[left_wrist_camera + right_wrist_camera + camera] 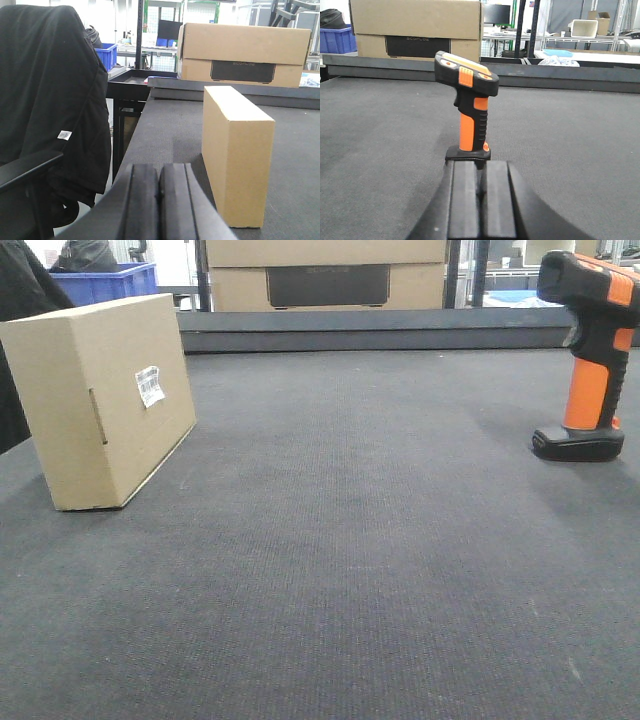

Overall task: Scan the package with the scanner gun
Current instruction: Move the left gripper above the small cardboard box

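The package point(105, 400), a small plain brown box with a white label, stands on edge at the table's left. In the left wrist view the package point(237, 150) is just ahead and to the right of my left gripper point(159, 172), which is shut on nothing. The scanner gun point(588, 360) stands upright on its black foot at the right, orange handle and black head. In the right wrist view the scanner gun point(468, 115) stands straight ahead of my right gripper point(481, 167), shut and empty, its tips near the foot. Neither gripper shows in the front view.
Dark grey felt covers the table point(350, 570). A larger cardboard box point(325, 275) with a dark panel sits behind the raised back rim. A blue bin point(105, 282) is at the far left. A chair with a black jacket point(50, 100) stands off the table's left edge.
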